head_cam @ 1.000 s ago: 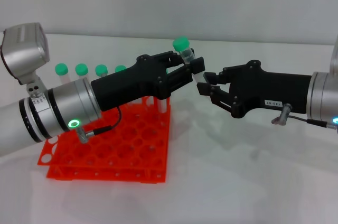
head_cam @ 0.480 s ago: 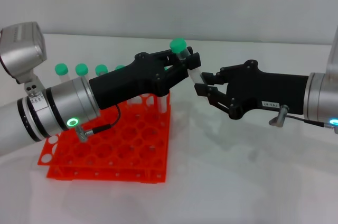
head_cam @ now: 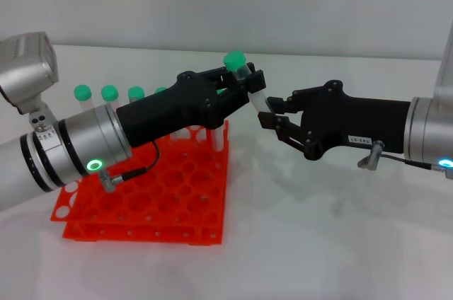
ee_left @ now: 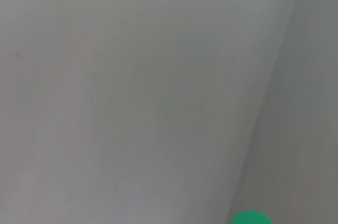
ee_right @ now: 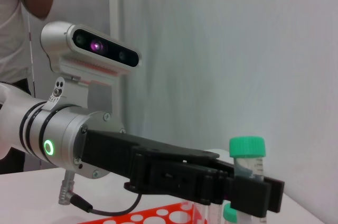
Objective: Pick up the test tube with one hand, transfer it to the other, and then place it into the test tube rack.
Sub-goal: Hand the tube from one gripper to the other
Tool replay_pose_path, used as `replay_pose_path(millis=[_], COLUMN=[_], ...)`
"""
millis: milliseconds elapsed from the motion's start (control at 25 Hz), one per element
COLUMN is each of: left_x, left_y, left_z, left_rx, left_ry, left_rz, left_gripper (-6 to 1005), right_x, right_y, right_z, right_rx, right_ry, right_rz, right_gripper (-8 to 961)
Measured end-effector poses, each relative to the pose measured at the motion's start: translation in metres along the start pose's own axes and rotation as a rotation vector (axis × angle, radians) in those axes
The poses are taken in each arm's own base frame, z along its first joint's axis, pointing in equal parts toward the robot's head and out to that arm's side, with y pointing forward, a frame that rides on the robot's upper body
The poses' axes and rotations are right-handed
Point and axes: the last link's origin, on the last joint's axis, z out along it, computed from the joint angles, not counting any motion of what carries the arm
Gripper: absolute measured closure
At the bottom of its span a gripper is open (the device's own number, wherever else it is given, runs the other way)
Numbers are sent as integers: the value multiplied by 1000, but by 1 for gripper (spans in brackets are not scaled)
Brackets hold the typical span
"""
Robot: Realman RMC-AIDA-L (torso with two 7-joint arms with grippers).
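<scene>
My left gripper (head_cam: pixel 249 84) is shut on the test tube (head_cam: pixel 244 79), a clear tube with a green cap that leans up and to the left above the right end of the orange test tube rack (head_cam: pixel 141 204). The tube's lower tip points toward my right gripper (head_cam: pixel 267 112), which is closed on it. The right wrist view shows the capped tube (ee_right: pixel 247 156) upright in the left gripper (ee_right: pixel 248 195), with the rack (ee_right: pixel 158 216) below. Only the green cap (ee_left: pixel 251 217) shows in the left wrist view.
Several green-capped tubes (head_cam: pixel 109 93) stand in the rack's back row, behind my left forearm. White tabletop lies in front of and to the right of the rack. A person (ee_right: pixel 24 2) stands behind the left arm in the right wrist view.
My left gripper has closed on the tube. The right arm has shifted slightly left and its gripper stays closed on the tube.
</scene>
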Motion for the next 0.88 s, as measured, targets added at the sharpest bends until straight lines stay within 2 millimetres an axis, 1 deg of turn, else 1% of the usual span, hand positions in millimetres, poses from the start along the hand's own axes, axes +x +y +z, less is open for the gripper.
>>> replay_pose_path(millis=[200,480,680,800,840,880], left_x=[2,3,7,13,16,16], left_y=[2,3,1,0,0,0], left_z=[0,0,-3,-15,-20,-20], left_rx=[-15,-21,-23,-12,-8,-8], left_ry=[8,11,4,-15,-26,-26], left_rz=[2,5,27,42,46,46], left_gripper=[783,784,786,783,782,781], right_x=[1,5,10,13,14,15], right_y=[-1,-11,-24,-30,-31,-33], right_z=[0,0,-6,-12,-15,-18], right_rx=[3,53,94,122,131,141], right_ry=[2,6,7,4,4,3], right_rz=[15,44,78,94,100,106], right_gripper=[588,578,342,123,116,109])
